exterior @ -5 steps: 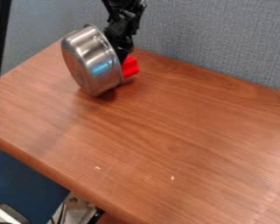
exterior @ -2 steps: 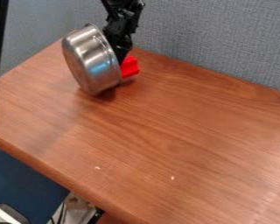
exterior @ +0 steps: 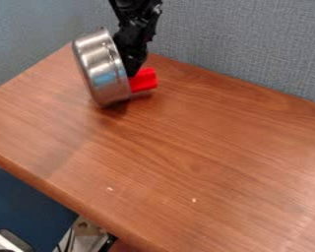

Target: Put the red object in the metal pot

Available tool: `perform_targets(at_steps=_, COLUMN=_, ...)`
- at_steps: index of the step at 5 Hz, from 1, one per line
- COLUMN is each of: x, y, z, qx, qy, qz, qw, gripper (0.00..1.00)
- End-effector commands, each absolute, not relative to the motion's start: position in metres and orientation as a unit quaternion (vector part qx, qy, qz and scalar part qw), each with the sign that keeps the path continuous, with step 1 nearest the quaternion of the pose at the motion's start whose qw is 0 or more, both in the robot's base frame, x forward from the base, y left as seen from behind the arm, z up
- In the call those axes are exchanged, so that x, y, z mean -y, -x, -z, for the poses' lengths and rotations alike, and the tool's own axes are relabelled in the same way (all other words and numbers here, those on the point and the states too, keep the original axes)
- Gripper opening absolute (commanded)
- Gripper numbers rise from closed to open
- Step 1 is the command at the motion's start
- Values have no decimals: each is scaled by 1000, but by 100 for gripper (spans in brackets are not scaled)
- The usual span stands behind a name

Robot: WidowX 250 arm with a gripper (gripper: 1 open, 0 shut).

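Tipping on its side, the metal pot (exterior: 103,67) is showing its round wall — the red object (exterior: 145,81) is lying just beside it on the surface (exterior: 187,148). The tool (exterior: 130,51) is reaching down behind the rim; its opening I cannot tell. Block looks light, rigid — best pinched across flat sides.

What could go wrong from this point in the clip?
The metal pot is tipped on its side with its base facing left, so dropping the red object from above would likely miss its opening. Lying on its round wall, the pot may roll toward the table's left edge if nudged. The hand sits tight between pot and block; whether it grips either is unclear, so a closing move might pinch the pot's rim instead of the block.
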State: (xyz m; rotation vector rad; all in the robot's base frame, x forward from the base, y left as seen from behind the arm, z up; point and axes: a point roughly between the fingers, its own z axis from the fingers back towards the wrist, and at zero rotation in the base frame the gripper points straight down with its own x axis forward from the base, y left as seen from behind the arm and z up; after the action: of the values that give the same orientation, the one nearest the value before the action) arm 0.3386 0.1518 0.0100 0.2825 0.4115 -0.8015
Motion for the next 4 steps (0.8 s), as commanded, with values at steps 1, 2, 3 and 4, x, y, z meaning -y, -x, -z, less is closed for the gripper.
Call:
perform_targets(at_steps=1, x=-172, y=-323, z=6, qx=-217, qy=-124, qz=412, qw=876, gripper=0)
perform_targets(at_steps=2, x=-197, y=-330, z=0, qx=-210, qy=-140, qz=422, qw=871, gripper=0)
perform_targets(at_steps=3, x=-205, y=-323, z=-10, qx=-206, qy=-141, qz=421, qw=872, gripper=0)
perform_targets(at_steps=4, x=-204, y=-314, z=-23, qx=-199, qy=-142, qz=426, qw=871, gripper=0)
